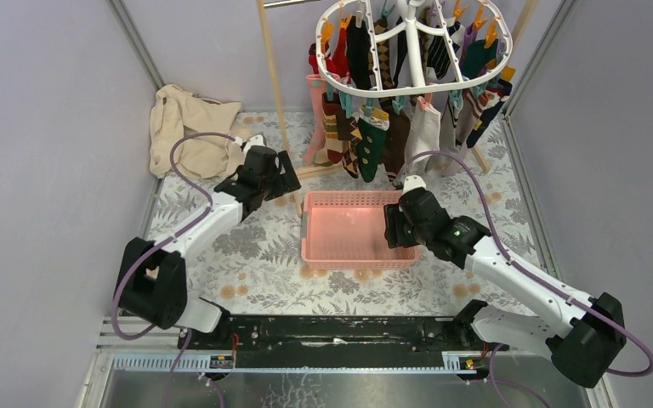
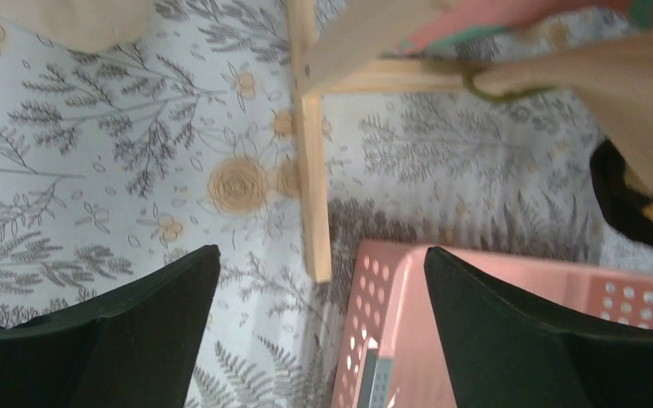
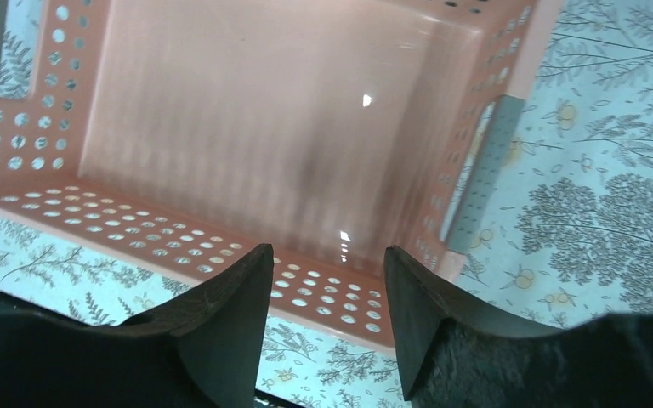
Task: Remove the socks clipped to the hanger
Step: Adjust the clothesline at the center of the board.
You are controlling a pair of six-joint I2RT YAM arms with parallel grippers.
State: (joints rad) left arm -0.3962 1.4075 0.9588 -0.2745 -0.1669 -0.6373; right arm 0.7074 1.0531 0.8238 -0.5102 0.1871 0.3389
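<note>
We see the socks clipped round the white oval hanger at the far side of the table. The hanger's long axis runs left to right, and each sock hangs lengthwise straight down toward the floral tablecloth, beside a wooden pole frame. Nearer the arms sits a pink perforated basket; the right gripper hangs over its right end, fingers parted with nothing between them, while the left gripper is spread wide and empty just beyond the basket's far left corner, a beige cloth lying farther left.
</note>
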